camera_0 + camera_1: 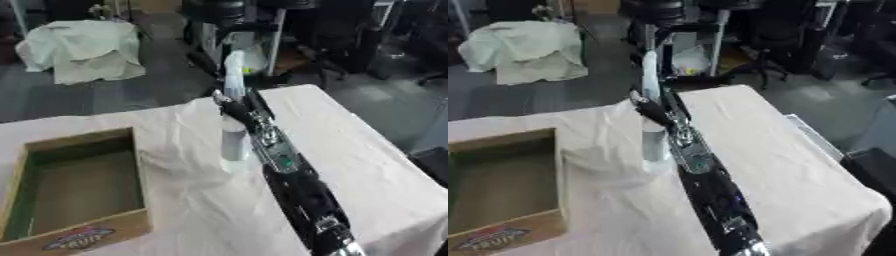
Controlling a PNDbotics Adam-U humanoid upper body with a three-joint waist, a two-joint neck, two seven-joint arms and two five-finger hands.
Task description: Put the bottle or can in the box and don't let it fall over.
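White bottle (234, 142) upright | right hand (234, 107) around its middle | box (79, 195) apart, left

The light is soft and even, and it seems to come from above. The white tablecloth (367, 165) is the brightest area and looks a little washed out, without hard glare. Under the robot's arm (293, 185) there is only a weak shadow. The inside of the cardboard box (79, 190) is darker than its rim. The background floor and furniture are dim. Both views are blurred overall, and the white bottle (234, 142) has unclear edges against the cloth.
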